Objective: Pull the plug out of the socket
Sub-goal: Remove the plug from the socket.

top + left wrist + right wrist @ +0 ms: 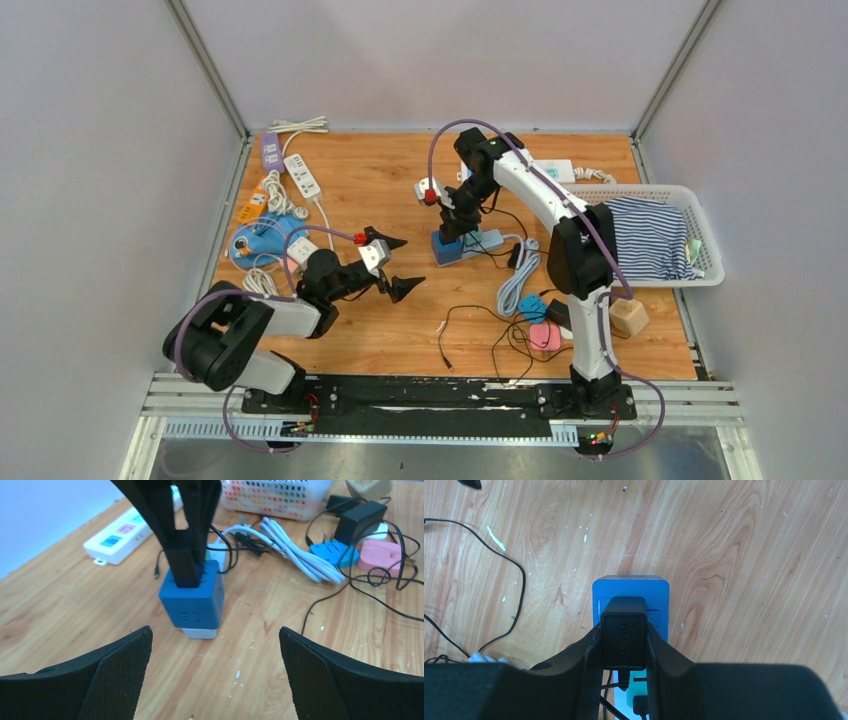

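Top cam's up high, looking steeply down on the whole table (pixel 380 180). Left wrist cam sits low, facing the blue socket cube (pixel 192 605) mid-frame — right wrist cam stares straight down on that same cube, super close.

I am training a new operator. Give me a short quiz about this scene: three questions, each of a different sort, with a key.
1. True or false: the left gripper is shut.
2. Which one clamps the black adapter? A) left gripper B) right gripper C) neither
3. Fill in: the black adapter sits in the top of a ___ cube socket.

Key: 1 false; 2 B; 3 blue.
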{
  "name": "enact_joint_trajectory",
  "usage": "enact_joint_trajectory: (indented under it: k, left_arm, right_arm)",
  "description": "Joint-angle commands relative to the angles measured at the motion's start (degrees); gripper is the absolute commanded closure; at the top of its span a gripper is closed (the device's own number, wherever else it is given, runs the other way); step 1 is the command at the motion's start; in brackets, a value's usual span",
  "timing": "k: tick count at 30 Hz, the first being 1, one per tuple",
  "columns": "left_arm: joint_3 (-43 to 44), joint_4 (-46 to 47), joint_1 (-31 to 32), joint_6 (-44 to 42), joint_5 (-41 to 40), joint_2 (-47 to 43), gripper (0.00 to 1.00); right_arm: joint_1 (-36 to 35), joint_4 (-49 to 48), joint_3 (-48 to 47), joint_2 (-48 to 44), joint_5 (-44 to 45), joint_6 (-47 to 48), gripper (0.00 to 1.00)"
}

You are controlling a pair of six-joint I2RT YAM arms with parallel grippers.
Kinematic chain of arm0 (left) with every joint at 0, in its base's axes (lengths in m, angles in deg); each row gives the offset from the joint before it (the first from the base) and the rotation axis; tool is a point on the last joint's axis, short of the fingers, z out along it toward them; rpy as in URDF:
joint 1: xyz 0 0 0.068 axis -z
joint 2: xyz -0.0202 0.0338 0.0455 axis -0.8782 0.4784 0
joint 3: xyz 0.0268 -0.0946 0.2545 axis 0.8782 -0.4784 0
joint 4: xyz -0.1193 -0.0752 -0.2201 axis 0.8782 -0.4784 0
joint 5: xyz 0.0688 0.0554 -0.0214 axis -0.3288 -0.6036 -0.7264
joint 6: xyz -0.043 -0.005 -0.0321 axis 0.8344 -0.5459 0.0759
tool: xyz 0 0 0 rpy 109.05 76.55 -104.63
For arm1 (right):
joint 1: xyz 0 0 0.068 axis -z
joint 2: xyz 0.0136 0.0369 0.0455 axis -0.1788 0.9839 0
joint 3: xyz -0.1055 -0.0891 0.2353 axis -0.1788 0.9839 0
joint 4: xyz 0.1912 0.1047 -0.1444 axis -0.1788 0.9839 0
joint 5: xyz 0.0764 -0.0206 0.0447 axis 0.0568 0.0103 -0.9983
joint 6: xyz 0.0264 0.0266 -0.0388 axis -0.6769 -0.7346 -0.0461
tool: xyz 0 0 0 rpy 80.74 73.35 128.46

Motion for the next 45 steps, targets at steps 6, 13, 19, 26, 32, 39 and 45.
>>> enact_joint_trajectory:
  k: [6, 13, 19, 26, 32, 39, 45]
  left_arm:
    - [-3.75, 21.04, 3.8, -1.79, -7.06, 11.83, 0.02]
    - [-1.51, 20.63, 4.31, -2.0, -11.11, 15.81, 0.04]
    - [3.62, 8.0, 6.02, -5.12, -13.56, 15.81, 0.05]
    - [6.11, 6.63, 7.37, -3.19, -14.03, 17.08, 0.04]
    - [7.88, 10.07, 9.28, 0.28, -14.87, 20.15, 0.04]
    - [9.79, 10.68, 9.93, 3.77, -14.75, 22.88, 0.05]
    - [11.27, 11.56, 12.11, 6.59, -15.97, 26.03, 0.06]
  right_arm:
    - [1.01, 3.29, 3.91, -2.18, -3.45, -0.88, 1.0]
    - [0.96, 3.28, 3.83, -2.79, -3.39, -1.36, 1.0]
    - [0.94, 2.6, 3.83, -2.69, -2.91, -1.49, 1.0]
    - [0.91, 2.14, 4.65, -3.89, -3.51, -2.07, 1.0]
    - [1.05, 2.27, 5.44, -5.07, -5.46, -1.89, 1.0]
    - [0.87, 2.32, 6.19, -5.28, -6.8, -2.15, 1.0]
    - [0.74, 2.27, 8.79, -5.41, -8.01, -1.22, 1.0]
